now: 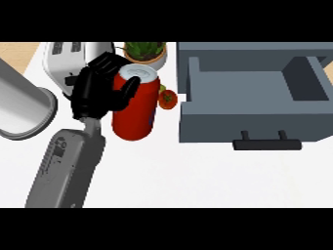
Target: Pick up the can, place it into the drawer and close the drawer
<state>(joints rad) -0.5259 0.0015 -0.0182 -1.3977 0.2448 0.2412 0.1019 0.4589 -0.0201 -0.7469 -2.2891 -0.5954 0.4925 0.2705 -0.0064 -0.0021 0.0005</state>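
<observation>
The left hand curls round the upper part of the red can, thumb across its near side and fingers hidden behind it, so the can is gripped near its silver lid. The can appears tilted, its base toward the worktop's front edge; whether that base touches the surface I cannot tell. It stands toward the worktop's rear-left part, just beside a small tomato, with a potted plant and a toaster behind. The grey drawer lies open to the right, well apart, handle facing the front edge. The right hand is not in view.

To do this step well, I judge the can should be raised enough to pass over the drawer's left wall, kept steady, and carried sideways without brushing the tomato.
</observation>
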